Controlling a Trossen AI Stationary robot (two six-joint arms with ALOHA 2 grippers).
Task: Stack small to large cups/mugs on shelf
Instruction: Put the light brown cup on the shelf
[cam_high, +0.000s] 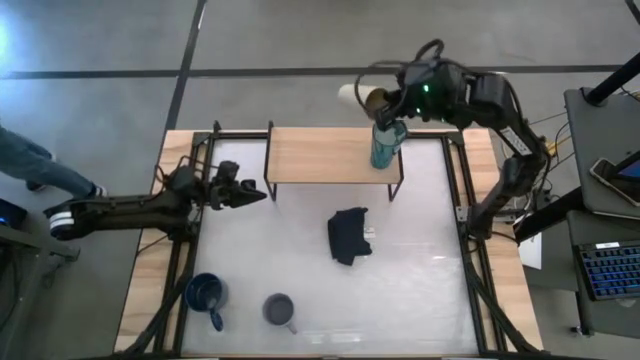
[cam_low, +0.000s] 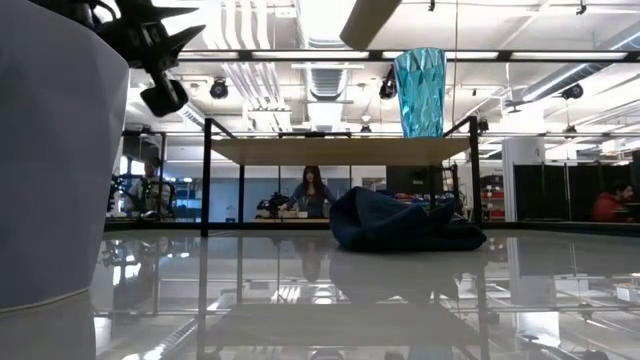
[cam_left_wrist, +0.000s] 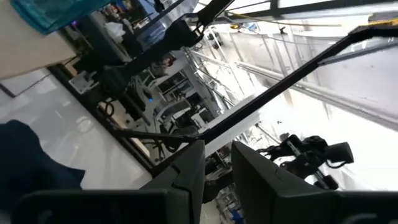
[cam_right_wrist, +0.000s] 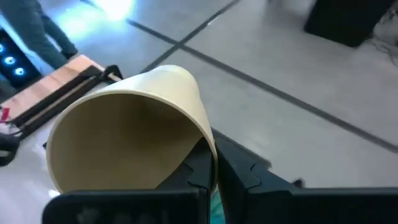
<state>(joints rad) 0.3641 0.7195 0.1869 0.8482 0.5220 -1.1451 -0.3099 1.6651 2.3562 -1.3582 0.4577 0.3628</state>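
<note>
The right gripper (cam_right_wrist: 214, 168) is pinching the beige cup's (cam_right_wrist: 124, 137) rim, holding it tilted above the shelf (cam_high: 325, 155) beside the teal mug (cam_high: 386, 143). The left gripper (cam_high: 255, 194) is hovering near the shelf's other end, its fingers (cam_left_wrist: 186, 171) slightly apart and holding nothing.

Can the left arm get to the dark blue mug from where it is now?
Probably yes: the left end effector holds nothing, and the dark blue mug stands on open tabletop on its side, nothing between them.

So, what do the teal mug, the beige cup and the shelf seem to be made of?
Teal mug: probably clear plastic or glass, since light passes through its faceted wall. Beige cup, pinched at its rim by the right gripper: matte and opaque with a thin wall, perhaps plastic or paper; the look leaves it open. Shelf: a light wood board with visible grain on thin black legs, likely metal.
</note>
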